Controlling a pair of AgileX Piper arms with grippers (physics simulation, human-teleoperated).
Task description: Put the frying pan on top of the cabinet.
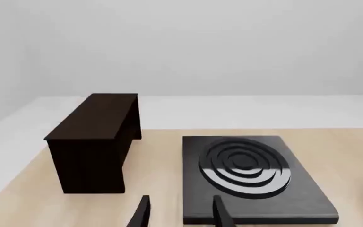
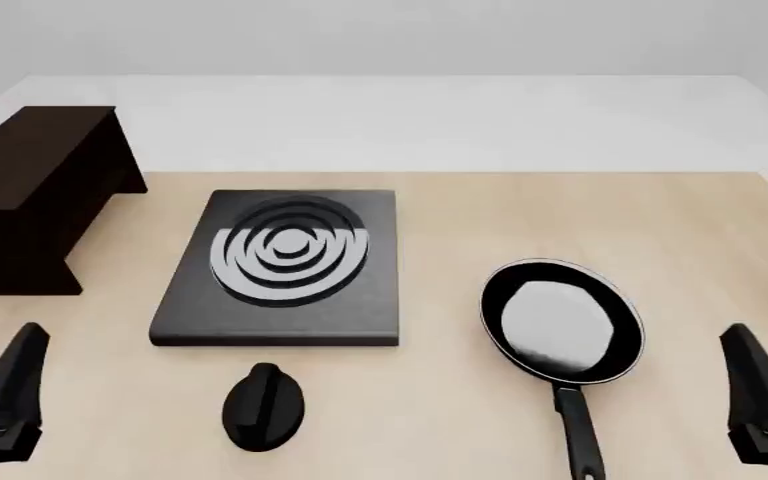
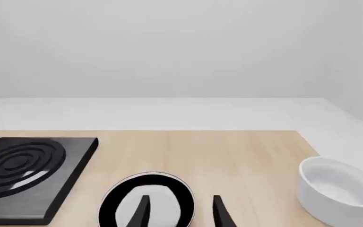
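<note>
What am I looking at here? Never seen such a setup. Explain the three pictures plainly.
It is a simulated two-armed robot at a table. The front view looks down from behind the arms: left gripper and right gripper at the lower corners, both open, holding nothing. The other two pictures come from cameras on each wrist. On the table lie a dark cabinet, a stove plate, a black knob and the frying pan. The right wrist view also shows a white bowl.
</note>
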